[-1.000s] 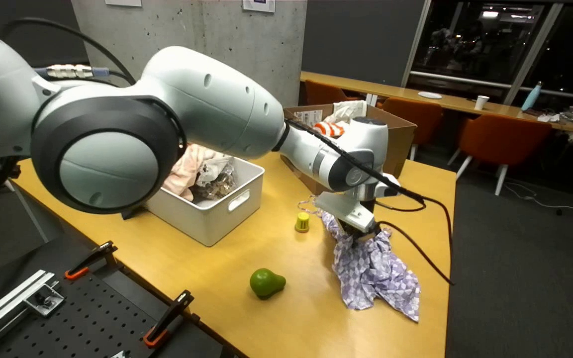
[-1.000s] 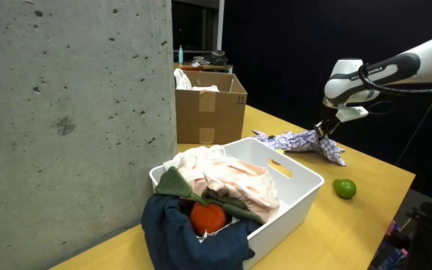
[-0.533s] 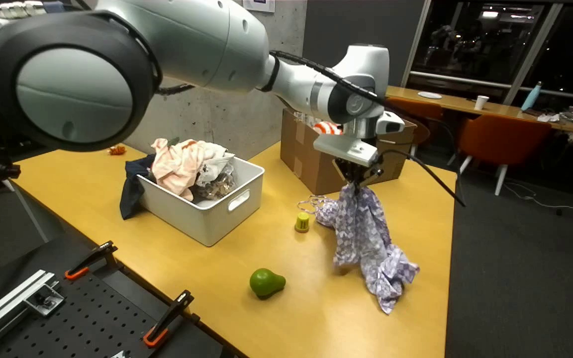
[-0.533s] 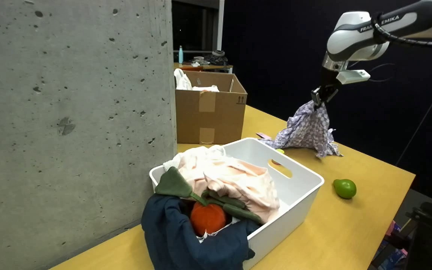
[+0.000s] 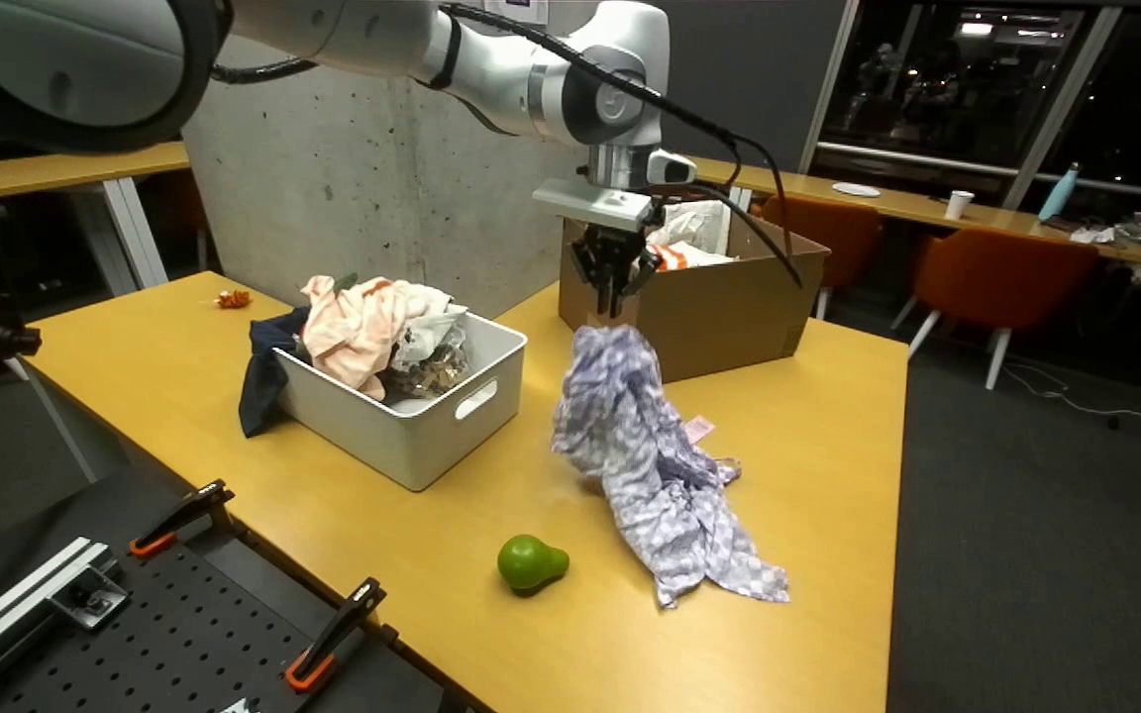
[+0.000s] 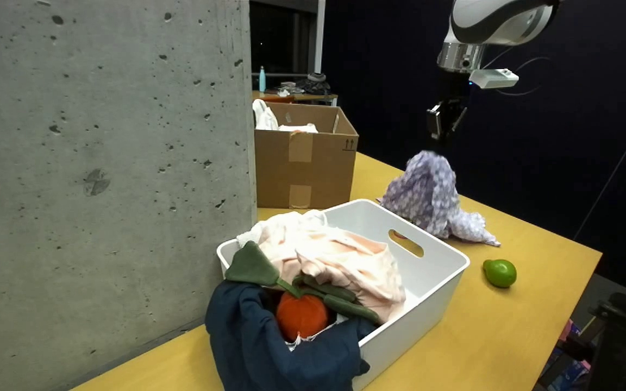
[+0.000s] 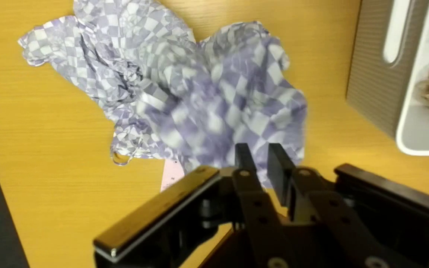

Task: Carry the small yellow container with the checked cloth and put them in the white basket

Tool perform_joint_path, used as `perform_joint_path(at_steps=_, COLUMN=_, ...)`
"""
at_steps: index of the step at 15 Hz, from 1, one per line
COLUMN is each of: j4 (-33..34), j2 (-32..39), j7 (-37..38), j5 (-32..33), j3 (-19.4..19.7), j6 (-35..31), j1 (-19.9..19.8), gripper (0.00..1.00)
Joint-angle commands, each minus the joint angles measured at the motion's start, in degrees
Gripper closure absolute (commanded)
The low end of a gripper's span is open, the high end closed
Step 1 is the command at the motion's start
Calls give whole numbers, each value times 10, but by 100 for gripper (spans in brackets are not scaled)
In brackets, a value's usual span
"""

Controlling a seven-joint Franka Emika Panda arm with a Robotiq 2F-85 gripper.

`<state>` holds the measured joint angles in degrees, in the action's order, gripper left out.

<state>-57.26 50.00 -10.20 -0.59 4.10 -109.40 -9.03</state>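
while the white basket (image 5: 402,446), peach fabric (image 5: 358,337) heaped inside, stands left of the claw (image 5: 609,307) in an exterior view, a green pear-shaped object (image 5: 529,562) lies on the table (image 5: 808,426), below the claw and slightly to its left. the claw's fingertips (image 7: 243,156) are a little apart; just beneath, clear of them, is the blurred top of the checked cloth (image 5: 645,465), which slopes down rightward to the table. farther right, behind the claw, stands a cardboard box (image 5: 729,322).
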Motion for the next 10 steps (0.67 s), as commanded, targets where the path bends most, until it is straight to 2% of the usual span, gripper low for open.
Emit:
perform_joint_path(at_steps=1, j4=-42, j2=-39, j7=-4, j5=1, j3=-3, j6=27, j1=12, gripper=51)
perform_joint_path(at_steps=2, j4=-42, j2=-42, j7=-5, j5=4, j3=-11, j6=33, j1=9, gripper=42)
perform_joint_path(at_steps=7, j4=-59, j2=-52, j7=-6, j5=5, j3=-5, j6=31, j1=-4, gripper=6)
perform_joint_path(at_steps=8, j4=-63, j2=-52, j7=-9, j5=4, j3=-3, j6=27, j1=-11, gripper=1)
perform_joint_path(at_steps=10, j4=-68, j2=-47, j7=-14, j5=5, j3=0, j6=23, j1=-23, gripper=0)
